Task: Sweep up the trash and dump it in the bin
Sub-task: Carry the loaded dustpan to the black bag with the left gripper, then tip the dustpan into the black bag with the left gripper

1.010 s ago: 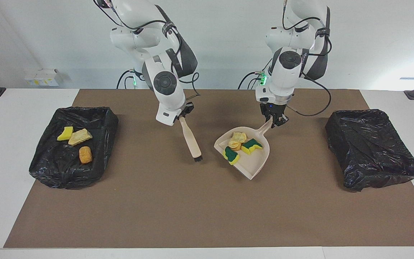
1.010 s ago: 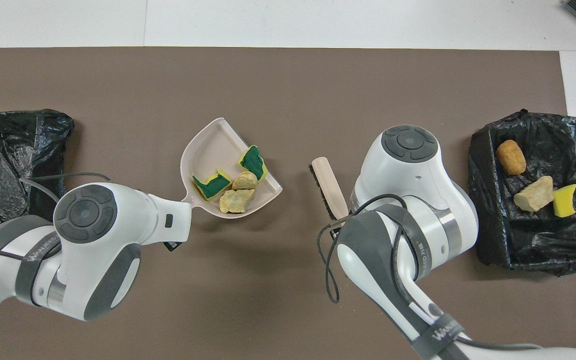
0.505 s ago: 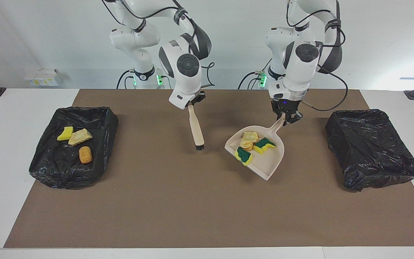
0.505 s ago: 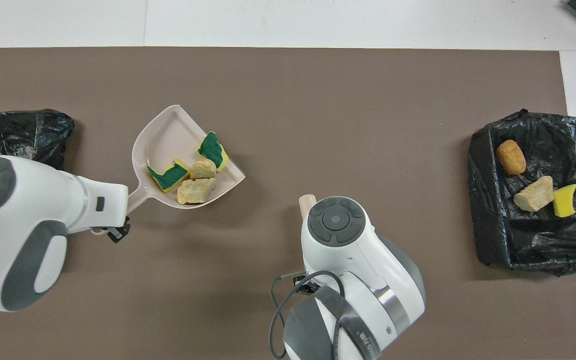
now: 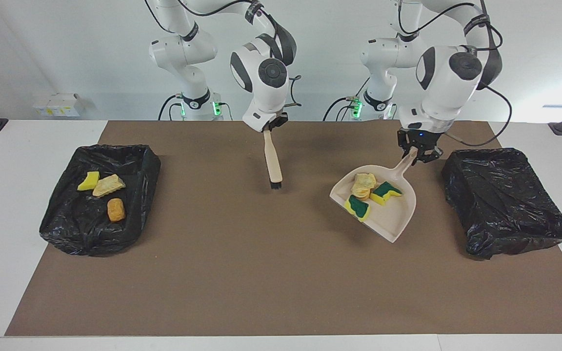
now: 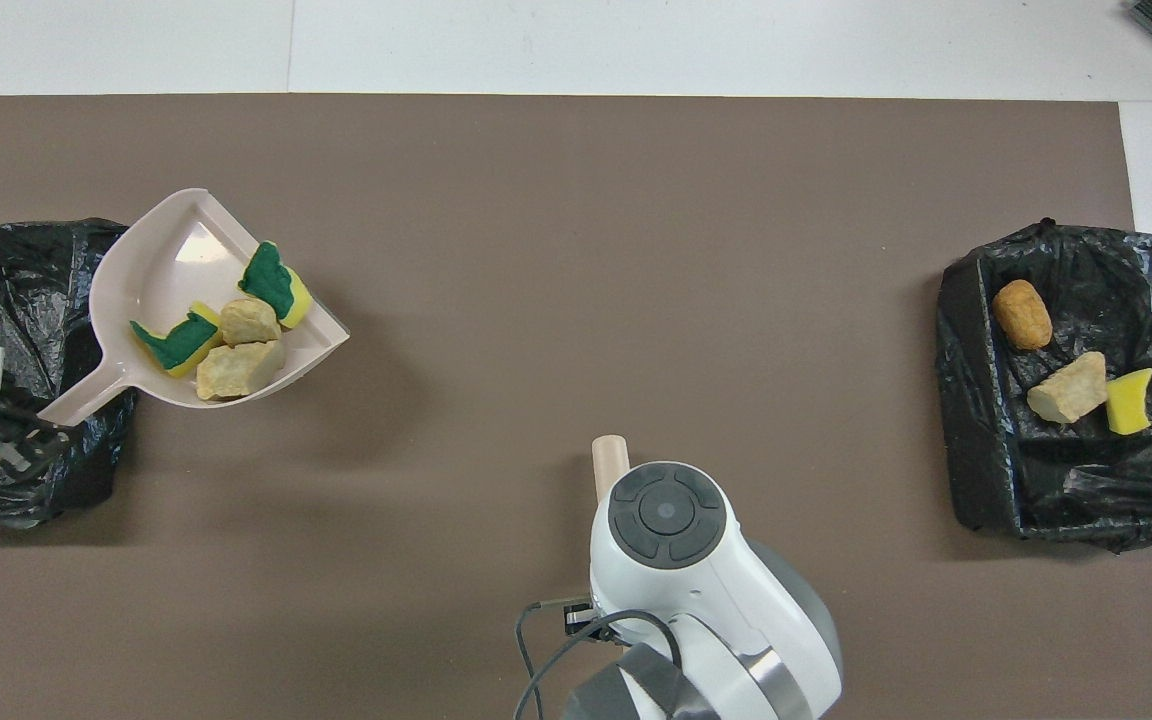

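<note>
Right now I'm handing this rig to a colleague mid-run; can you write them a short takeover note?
Left gripper: shut on the dustpan handle, pan in the air beside the bin at the left arm's end.
Right gripper: shut on the brush, raised over the mat.
Done: four scraps in the pan; three more lie in the other bin.
Left: tip the pan into the near bin.

Beige dustpan [image 5: 398, 214]; yellow-and-green sponge pieces [image 5: 385, 192]; black bin liners [image 5: 505, 200]; brown mat [image 5: 261, 273]
</note>
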You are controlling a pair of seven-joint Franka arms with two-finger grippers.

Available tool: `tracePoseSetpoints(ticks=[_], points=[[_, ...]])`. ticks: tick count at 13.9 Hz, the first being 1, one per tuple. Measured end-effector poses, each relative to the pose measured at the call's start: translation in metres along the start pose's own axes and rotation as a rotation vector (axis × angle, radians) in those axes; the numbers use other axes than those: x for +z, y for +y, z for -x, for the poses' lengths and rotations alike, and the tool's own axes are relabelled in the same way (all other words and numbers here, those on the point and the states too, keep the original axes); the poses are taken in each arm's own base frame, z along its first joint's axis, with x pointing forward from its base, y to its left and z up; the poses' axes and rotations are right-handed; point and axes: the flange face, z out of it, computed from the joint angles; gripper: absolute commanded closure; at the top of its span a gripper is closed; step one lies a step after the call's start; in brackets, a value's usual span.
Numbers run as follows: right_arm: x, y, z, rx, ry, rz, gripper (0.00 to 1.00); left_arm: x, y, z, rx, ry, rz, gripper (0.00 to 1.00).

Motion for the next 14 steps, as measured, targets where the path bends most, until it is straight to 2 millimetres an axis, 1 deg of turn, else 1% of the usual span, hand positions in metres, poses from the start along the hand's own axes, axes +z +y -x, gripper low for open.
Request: tracePoseSetpoints(ticks=[2, 4, 5, 7, 8, 9, 11, 12, 14], points=[[0.007, -0.007, 0.001, 0.0, 0.028, -0.025, 1.0, -0.021, -0.026, 0.042, 0.011, 0.043, 0.02, 1.0], [0.028, -0.024, 0.008, -0.002, 0.071, -0.041, 1.0, -0.036, -0.049, 0.09, 0.027, 0.061, 0.027, 1.0], [0.041, -0.033, 0.014, -0.006, 0.081, -0.04, 1.0, -0.041, -0.058, 0.11, 0.034, 0.067, 0.02, 1.0], [0.062, -0.045, 0.019, -0.004, 0.091, -0.038, 1.0, -0.047, -0.072, 0.142, 0.031, 0.073, -0.006, 1.0], [0.069, -0.047, 0.019, -0.002, 0.095, -0.04, 0.73, -0.05, -0.078, 0.153, 0.021, 0.065, -0.024, 1.0], [0.073, -0.046, 0.017, 0.001, 0.088, -0.037, 0.01, -0.053, -0.085, 0.164, 0.011, 0.053, -0.035, 1.0], [0.071, -0.044, 0.014, 0.009, 0.078, -0.034, 0.0, -0.058, -0.104, 0.185, 0.006, 0.026, -0.056, 1.0], [0.064, -0.043, 0.014, 0.011, 0.065, -0.029, 0.0, -0.063, -0.116, 0.199, 0.015, 0.004, -0.07, 1.0], [0.037, -0.041, 0.013, 0.019, 0.041, -0.024, 0.0, -0.07, -0.142, 0.228, 0.037, -0.055, -0.097, 1.0]])
